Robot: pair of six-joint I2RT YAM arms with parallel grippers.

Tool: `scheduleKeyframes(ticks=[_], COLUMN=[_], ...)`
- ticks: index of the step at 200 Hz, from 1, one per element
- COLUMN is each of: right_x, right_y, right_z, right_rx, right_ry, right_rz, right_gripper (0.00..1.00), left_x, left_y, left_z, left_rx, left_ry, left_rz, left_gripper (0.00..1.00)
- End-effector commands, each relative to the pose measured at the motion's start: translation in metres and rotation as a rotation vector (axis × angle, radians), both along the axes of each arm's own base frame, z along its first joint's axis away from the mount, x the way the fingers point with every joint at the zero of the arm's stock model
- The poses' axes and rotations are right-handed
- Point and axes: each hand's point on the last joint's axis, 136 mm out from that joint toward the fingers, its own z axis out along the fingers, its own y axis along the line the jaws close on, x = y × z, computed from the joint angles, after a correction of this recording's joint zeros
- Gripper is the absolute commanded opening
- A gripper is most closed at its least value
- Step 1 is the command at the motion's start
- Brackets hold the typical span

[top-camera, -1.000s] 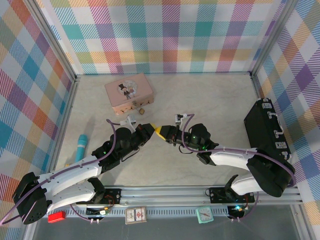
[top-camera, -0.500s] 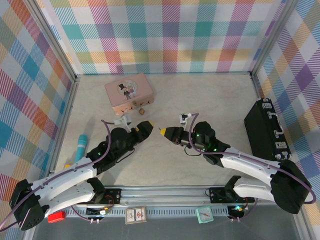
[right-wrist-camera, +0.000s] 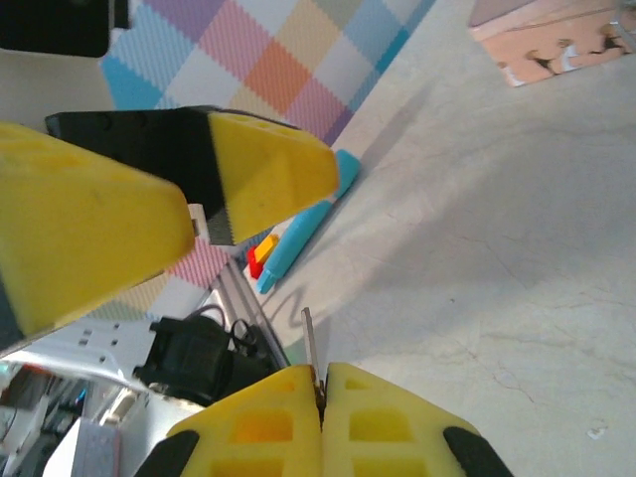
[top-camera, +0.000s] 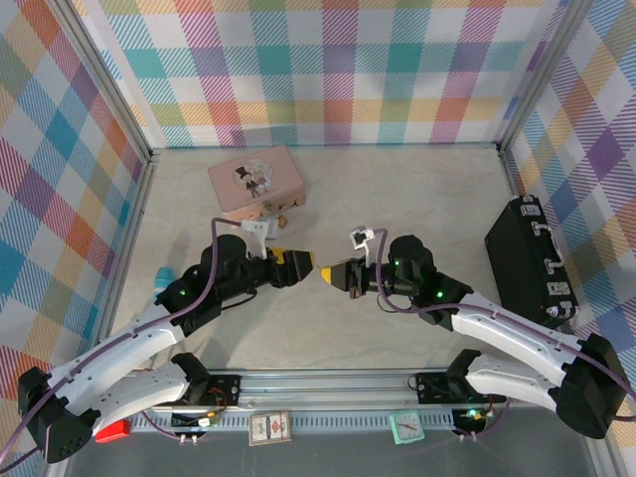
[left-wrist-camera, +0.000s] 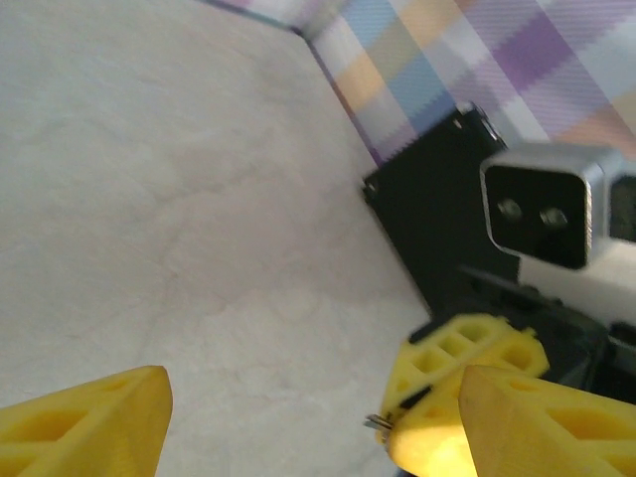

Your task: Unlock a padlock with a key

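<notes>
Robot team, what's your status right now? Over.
Left gripper open, empty. Right gripper shut on the key, tip poking out. Padlock untouched at the pink box front. Left gripper's fingers close ahead of the key.

Left tool [top-camera: 298, 263] agape (right tool [top-camera: 329, 272] pinched).

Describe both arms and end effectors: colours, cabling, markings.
The left arm and right arm match: white links, black joint housings with small green lights, a purple cable running along each. The left end effector and right end effector carry yellow wedge-shaped fingers with moulded pockets, on black mounts. No readable markings.
</notes>
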Motion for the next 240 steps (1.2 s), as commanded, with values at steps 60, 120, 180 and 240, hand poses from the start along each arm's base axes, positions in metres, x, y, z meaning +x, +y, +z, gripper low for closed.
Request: scheduleKeyframes(ticks=[60, 120, 180, 240], right_x=[-0.022, -0.019, -0.012, -0.011], right_y=[0.007, 0.005, -0.001, -0.001], right_z=[0.030, 0.028, 0.028, 0.029], right_rx=[0.034, 0.020, 0.034, 0.052], right_ry=[-0.138, -0.139, -0.131, -0.114], right_rz=[0.159, 0.146, 0.100, 0.103], right_gripper=[0.00, 0.00, 0.00, 0.00], left_x=[-0.038, -0.040, -0.043, -0.041], left_y=[-0.028, -0.032, -0.033, -0.035], left_z=[0.000, -0.001, 0.000, 0.001], left_rx=[-0.006, -0.011, -0.014, -0.021], left_ry=[-0.060, -0.053, -0.052, -0.047], left_rz=[-0.313, -0.342, -0.353, -0.353], left_gripper=[0.61, 0.37, 0.22, 0.05])
